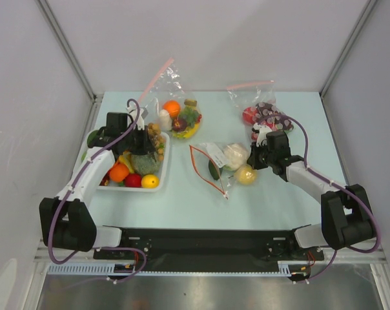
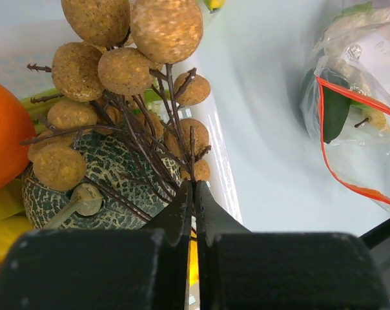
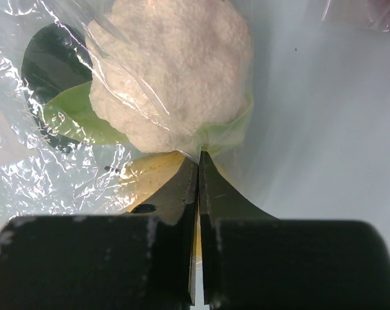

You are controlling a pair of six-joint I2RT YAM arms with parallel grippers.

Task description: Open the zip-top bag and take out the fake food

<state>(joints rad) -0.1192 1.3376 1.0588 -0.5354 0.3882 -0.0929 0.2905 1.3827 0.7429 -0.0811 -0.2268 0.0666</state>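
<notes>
The zip-top bag (image 1: 211, 169) lies open mid-table, its red-orange rim toward the tray; it also shows in the left wrist view (image 2: 359, 139). Inside it are a pale leafy head (image 1: 236, 154) (image 3: 175, 71), a yellow fruit (image 1: 246, 174) (image 3: 150, 177) and a dark green piece (image 1: 214, 170) (image 3: 50, 61). My right gripper (image 1: 256, 155) (image 3: 199, 155) is shut on the bag's plastic beside the leafy head. My left gripper (image 1: 150, 143) (image 2: 194, 184) is shut on the twig stem of the brown bumpy cluster (image 1: 155, 137) (image 2: 127, 64), over the white tray (image 1: 164, 169).
The tray holds a netted green melon (image 2: 85, 171), an orange (image 2: 1, 142) and other toy fruit. Two pink-zip bags with toys lie at the back, one behind the tray (image 1: 180, 113) and one behind the right gripper (image 1: 265, 115). Walls close the left, back and right.
</notes>
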